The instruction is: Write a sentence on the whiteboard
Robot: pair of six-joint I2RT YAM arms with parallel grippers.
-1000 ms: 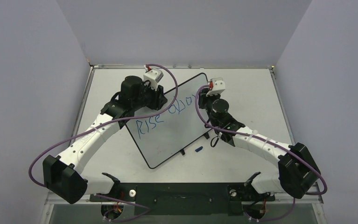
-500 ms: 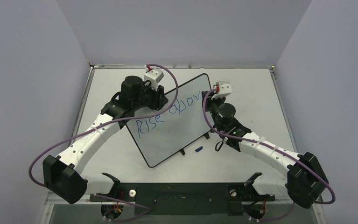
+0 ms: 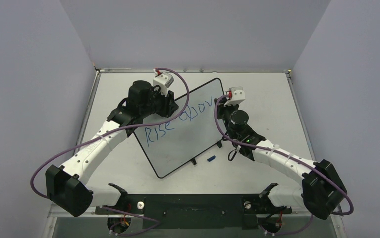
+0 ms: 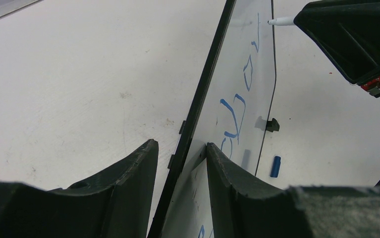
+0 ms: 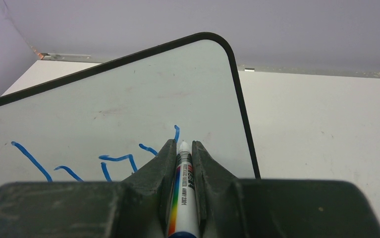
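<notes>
The whiteboard [image 3: 178,153] stands tilted on the table, running from near left to far right. Blue letters of the sentence [image 3: 155,133] read "RISE" and, further right, "abov". My left gripper [image 3: 174,105] is shut on the board's upper edge. In the left wrist view the black frame [image 4: 197,99] runs between my fingers [image 4: 227,183]. My right gripper [image 5: 183,144] is shut on a white marker [image 5: 183,183]. The marker's tip [image 4: 281,21] sits close to the board's face [image 5: 128,89], just past the last blue stroke [image 5: 176,133]. Whether it touches is unclear.
A small blue marker cap [image 3: 210,159] lies on the table in front of the board, near one black foot [image 3: 193,161]. Purple cables loop from both arms. Grey walls close in the table on three sides.
The right gripper with the marker slid right along the board and the last letter gained a stroke. In the last half second it hardly moved. The left arm stayed still.
</notes>
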